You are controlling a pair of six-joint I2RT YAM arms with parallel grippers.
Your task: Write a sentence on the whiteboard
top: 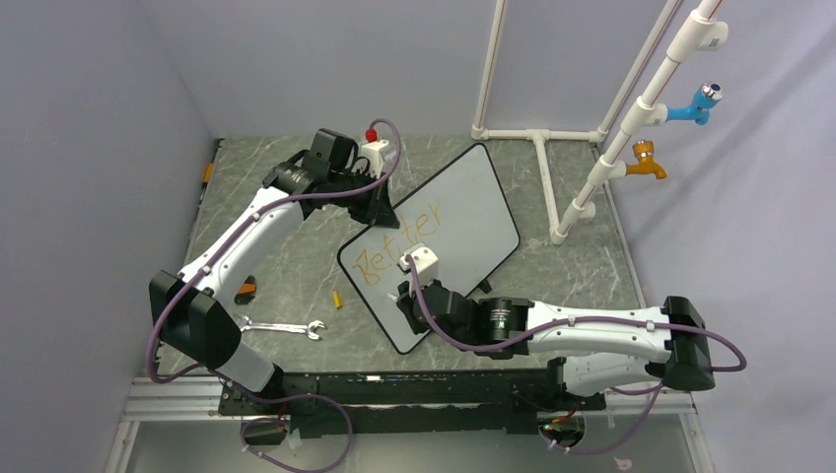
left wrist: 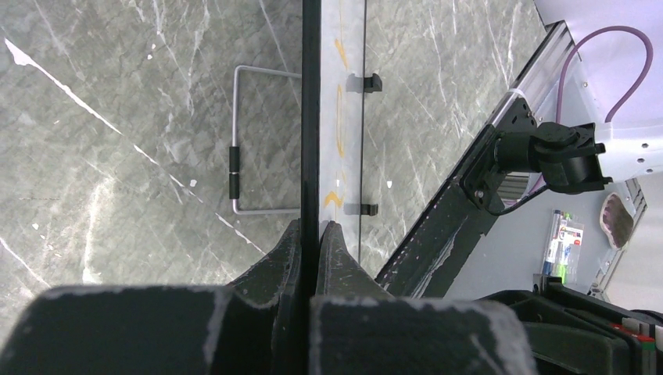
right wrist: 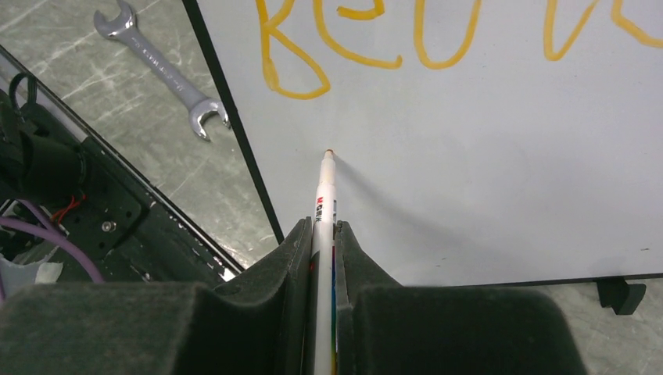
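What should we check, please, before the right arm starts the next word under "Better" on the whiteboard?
1. The left gripper is shut on the edge of the whiteboard: ok.
2. The right gripper is shut on the marker, tip forward: ok.
3. The tip sits below the sentence, under the "B": ok.
4. The tip touches the board: cannot tell.
5. There is blank board to the tip's right for a second line: ok.
6. The wrench lies off the board: ok.
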